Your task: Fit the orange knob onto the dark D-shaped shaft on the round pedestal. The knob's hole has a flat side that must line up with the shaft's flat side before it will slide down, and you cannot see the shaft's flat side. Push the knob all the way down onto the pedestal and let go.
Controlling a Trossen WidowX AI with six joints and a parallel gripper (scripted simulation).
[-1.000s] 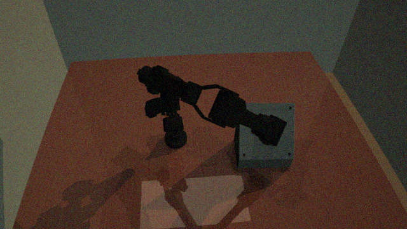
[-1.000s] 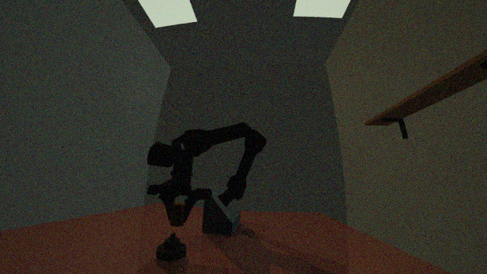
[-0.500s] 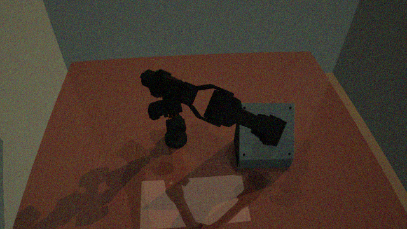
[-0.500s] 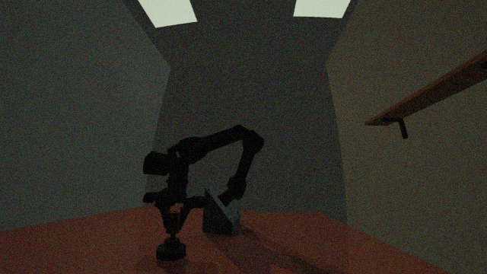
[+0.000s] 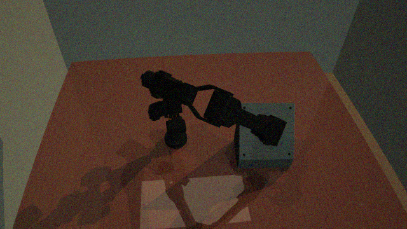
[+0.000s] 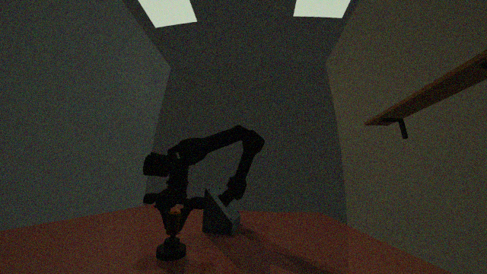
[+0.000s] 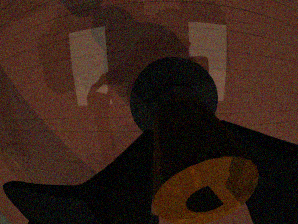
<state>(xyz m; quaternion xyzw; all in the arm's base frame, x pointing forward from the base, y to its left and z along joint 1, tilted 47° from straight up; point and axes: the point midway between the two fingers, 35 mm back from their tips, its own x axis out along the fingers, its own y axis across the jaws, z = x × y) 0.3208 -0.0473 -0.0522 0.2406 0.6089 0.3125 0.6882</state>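
Note:
The orange knob is between the fingers of my gripper, which is shut on it and points down. The wrist view shows the knob's orange upper face with a dark opening; its lower part is in shadow. The dark round pedestal stands right under the gripper. In the exterior view the fingertips are close above the pedestal, at the top of its short dark shaft. The knob's lower end is not down on the pedestal's broad base. Whether knob and shaft touch, and how their flats stand, I cannot tell.
A grey box with a sloped top stands beside the pedestal, beneath the arm's base. Bright light patches and arm shadows lie on the red table. A wooden shelf is on the right wall. The scene is dim.

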